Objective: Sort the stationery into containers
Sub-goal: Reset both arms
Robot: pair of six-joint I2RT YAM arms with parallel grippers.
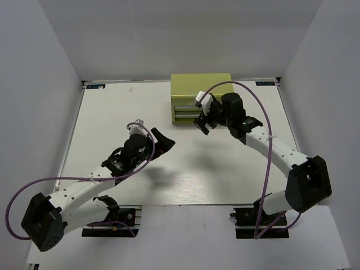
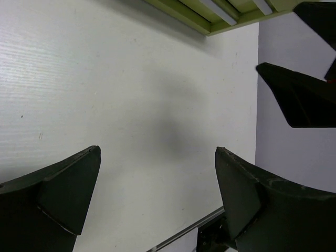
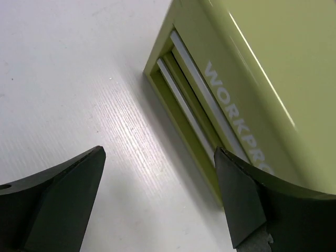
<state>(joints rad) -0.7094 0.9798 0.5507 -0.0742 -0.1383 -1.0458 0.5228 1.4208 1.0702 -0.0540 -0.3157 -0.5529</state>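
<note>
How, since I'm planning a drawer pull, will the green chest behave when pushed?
Probably rigid: the olive WORKPRO chest looks like painted sheet metal. Its glossy finish may be slippery. Low and boxy, flat on the table, it would likely slide, not tip.

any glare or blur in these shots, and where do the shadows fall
Top view: even light, faint glare near the table's front edge, soft shadows on the table. Left wrist: one diffuse shadow patch on the table ahead of the left gripper. Right wrist: a bright sheen streak on the table beside the chest; the right gripper fingers look soft, the chest lettering is legible.
</note>
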